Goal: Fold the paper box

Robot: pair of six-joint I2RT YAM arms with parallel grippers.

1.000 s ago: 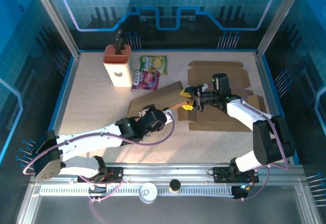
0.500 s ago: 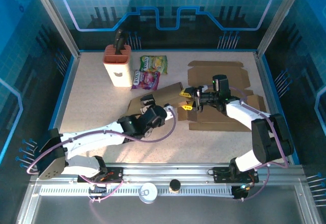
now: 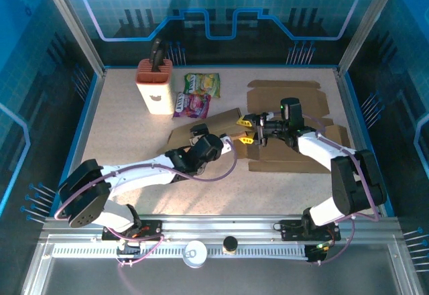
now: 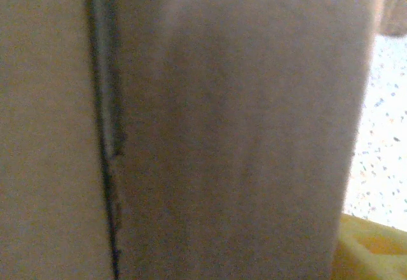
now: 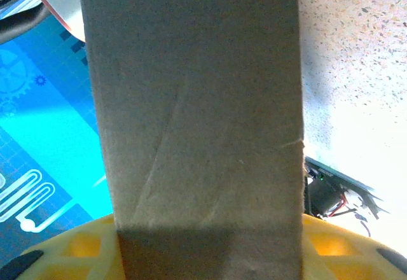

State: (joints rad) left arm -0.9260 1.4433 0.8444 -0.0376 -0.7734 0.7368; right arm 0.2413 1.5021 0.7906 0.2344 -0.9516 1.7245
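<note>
The paper box point(image 3: 288, 155) lies as flat brown cardboard on the right half of the table, with its left flap point(image 3: 213, 122) lifted at a slant. My right gripper point(image 3: 246, 133) is shut on that flap's right end. In the right wrist view the cardboard strip point(image 5: 197, 102) runs between the yellow fingers point(image 5: 76, 248). My left gripper point(image 3: 200, 137) is pressed against the near face of the flap. In the left wrist view, close brown cardboard point(image 4: 222, 133) with a dark crease point(image 4: 105, 133) hides its jaws. A yellow piece point(image 4: 372, 248) shows at the bottom right.
A pale knife block point(image 3: 155, 88) with a dark handle stands at the back left. Two snack packets point(image 3: 201, 82) point(image 3: 191, 105) lie beside it. Blue enclosure walls and metal posts ring the speckled table point(image 3: 120, 134). Another cardboard panel point(image 3: 285, 97) lies flat at the back right.
My left gripper has moved away from the near edge and up against the raised flap. The right gripper has held its place on the flap's end.
</note>
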